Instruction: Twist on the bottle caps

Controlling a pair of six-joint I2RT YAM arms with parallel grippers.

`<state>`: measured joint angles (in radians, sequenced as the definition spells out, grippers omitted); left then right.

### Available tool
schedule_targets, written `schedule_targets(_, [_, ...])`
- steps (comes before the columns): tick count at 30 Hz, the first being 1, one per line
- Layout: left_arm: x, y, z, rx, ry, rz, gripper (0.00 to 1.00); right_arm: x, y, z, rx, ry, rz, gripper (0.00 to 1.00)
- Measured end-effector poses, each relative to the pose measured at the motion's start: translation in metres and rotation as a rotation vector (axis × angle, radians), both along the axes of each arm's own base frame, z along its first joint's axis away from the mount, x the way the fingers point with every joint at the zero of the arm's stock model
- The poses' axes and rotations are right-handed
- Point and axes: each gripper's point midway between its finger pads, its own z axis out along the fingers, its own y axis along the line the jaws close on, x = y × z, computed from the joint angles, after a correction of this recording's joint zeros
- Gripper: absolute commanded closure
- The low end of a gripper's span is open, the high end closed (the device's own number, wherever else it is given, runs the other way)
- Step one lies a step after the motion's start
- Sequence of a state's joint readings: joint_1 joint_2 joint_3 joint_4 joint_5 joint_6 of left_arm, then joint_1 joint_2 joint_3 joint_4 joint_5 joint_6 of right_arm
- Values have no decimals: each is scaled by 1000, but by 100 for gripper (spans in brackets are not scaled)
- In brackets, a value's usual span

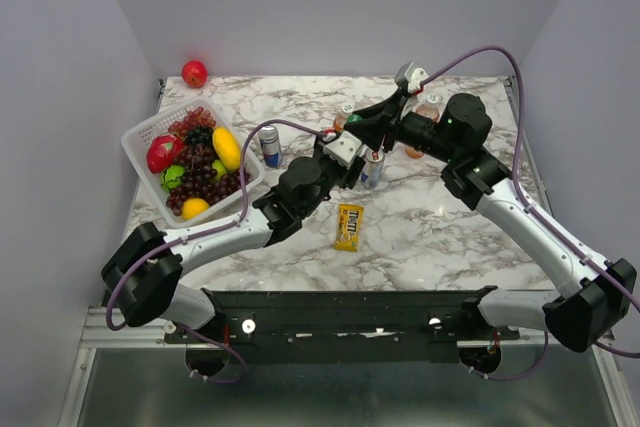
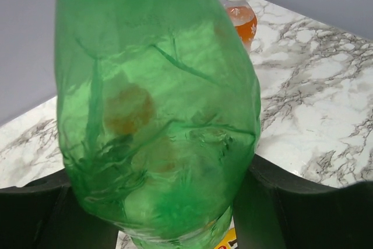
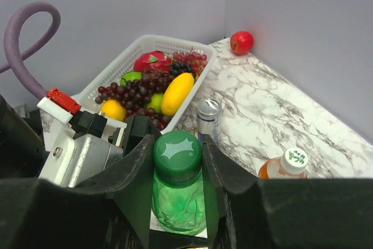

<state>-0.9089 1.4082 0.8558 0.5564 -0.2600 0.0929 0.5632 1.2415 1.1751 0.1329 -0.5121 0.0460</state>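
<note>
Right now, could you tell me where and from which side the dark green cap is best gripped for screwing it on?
By its round side wall, from the right: the green cap tops the upright green bottle, whose body the left gripper holds. The right gripper pinches it that way.

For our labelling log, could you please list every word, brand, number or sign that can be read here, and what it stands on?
None reads clearly.
Yellow packet: dark print, too small to read.
White cap: green mark, blurred.
Green cap: raised star shape, no words.
Blue can: print too small.
</note>
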Motion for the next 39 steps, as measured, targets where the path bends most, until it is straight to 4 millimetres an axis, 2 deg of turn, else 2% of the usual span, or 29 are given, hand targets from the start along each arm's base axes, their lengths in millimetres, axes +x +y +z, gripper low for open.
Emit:
schedule_targets(3, [0, 1, -3, 28, 9, -38, 100, 3, 0, 1, 1, 15, -11, 30])
schedule_targets(5, [-3, 4, -3, 47, 21, -118, 100, 4, 0, 6, -8, 19, 6, 28])
schedule_targets(8, [-6, 21, -4, 90, 42, -242, 100, 0, -3, 32, 8, -16, 74, 27])
schedule_targets(11, [-10, 36, -14, 146, 95, -352, 100, -16, -9, 62, 23, -88, 179, 27])
schedule_targets(13, [-22, 37, -22, 176, 147, -439, 100, -28, -11, 67, 17, -111, 255, 27])
schedule_targets(17, [-47, 30, -30, 190, 203, -571, 100, -49, -8, 55, -6, -88, 399, 28])
schedule_targets(21, [-64, 23, -34, 192, 233, -638, 100, -59, -5, 34, -22, -29, 476, 29])
schedule_targets(27, [-71, 18, -14, 177, 194, -662, 100, -62, -4, 14, -40, 44, 517, 31])
schedule_targets(33, [-74, 18, 11, 158, 135, -664, 100, -58, -7, 6, -42, 83, 502, 42])
schedule_targets(36, [-74, 18, 13, 155, 129, -664, 100, -51, -12, 4, -40, 95, 481, 46])
schedule_targets(39, [-75, 18, 13, 151, 134, -662, 100, -48, -13, 4, -33, 114, 472, 43])
